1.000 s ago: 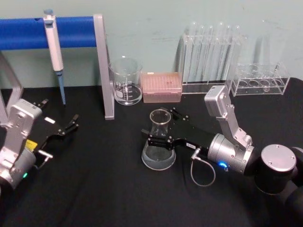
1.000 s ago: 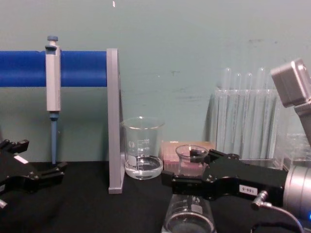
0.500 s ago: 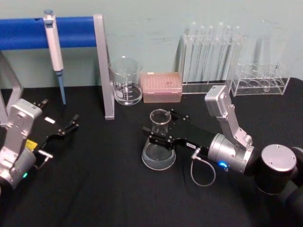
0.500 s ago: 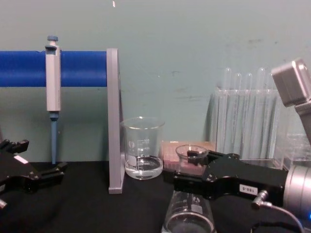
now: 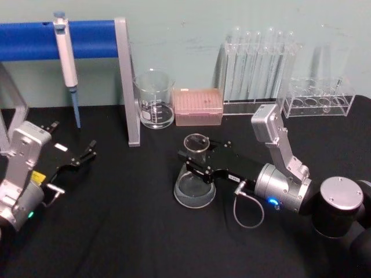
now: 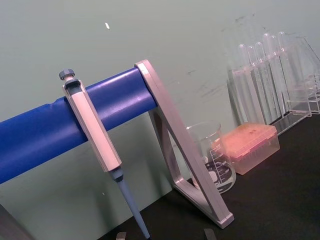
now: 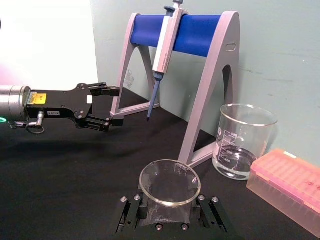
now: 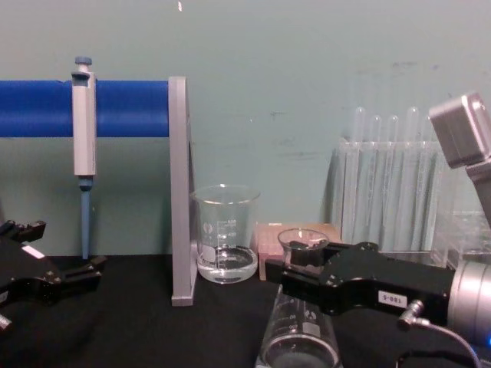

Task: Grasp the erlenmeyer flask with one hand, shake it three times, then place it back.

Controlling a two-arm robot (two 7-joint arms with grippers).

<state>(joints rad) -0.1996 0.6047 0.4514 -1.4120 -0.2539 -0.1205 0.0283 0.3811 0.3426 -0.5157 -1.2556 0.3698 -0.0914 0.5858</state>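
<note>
The erlenmeyer flask [image 5: 193, 190] [image 8: 299, 341] stands on the black table [image 5: 127, 226] near the middle, with a little clear liquid in its wide base. My right gripper [image 5: 197, 159] [image 8: 295, 264] reaches in from the right, its black fingers [image 7: 131, 214] pressed on either side of the flask neck [image 7: 167, 200], shut on it. My left gripper [image 5: 74, 139] [image 7: 112, 105] rests open at the table's left, well away from the flask.
Behind the flask stand a glass beaker [image 5: 154, 104] and a pink tip box [image 5: 199, 106]. A pipette [image 5: 66, 52] hangs on the blue-barred stand [image 5: 127, 81] at back left. A rack of test tubes [image 5: 258, 63] and a low clear rack [image 5: 319, 98] stand at back right.
The right gripper's fingers have drawn in onto the flask neck, and the flask has not shifted. The left arm has not moved.
</note>
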